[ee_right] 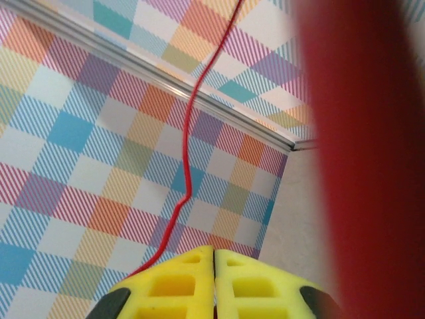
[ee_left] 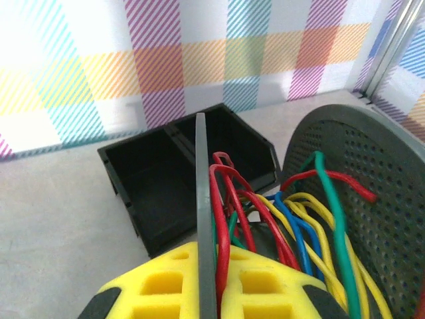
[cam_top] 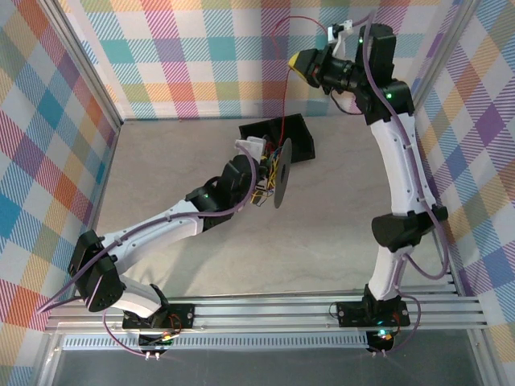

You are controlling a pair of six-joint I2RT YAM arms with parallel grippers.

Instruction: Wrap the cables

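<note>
My left gripper (cam_top: 261, 166) (ee_left: 212, 256) is shut on the thin near flange (ee_left: 201, 173) of the black spool (cam_top: 280, 178), with a red strand pinched beside it. Between that flange and the perforated far flange (ee_left: 392, 193) lie wound cables (ee_left: 292, 212): red, yellow, blue and green. One red cable (cam_top: 287, 112) rises from the spool to my right gripper (cam_top: 299, 66), held high by the back wall. In the right wrist view the yellow pads (ee_right: 172, 286) are pressed together, and the red cable (ee_right: 186, 166) climbs away from their left side. A blurred red stretch (ee_right: 362, 133) crosses close to the lens.
A black two-compartment bin (cam_top: 296, 133) (ee_left: 153, 179) sits on the table just behind the spool. Checked walls close in the back and both sides, with a metal corner post (ee_right: 166, 83) near my right gripper. Bare grey tabletop (cam_top: 177, 161) lies left of the bin.
</note>
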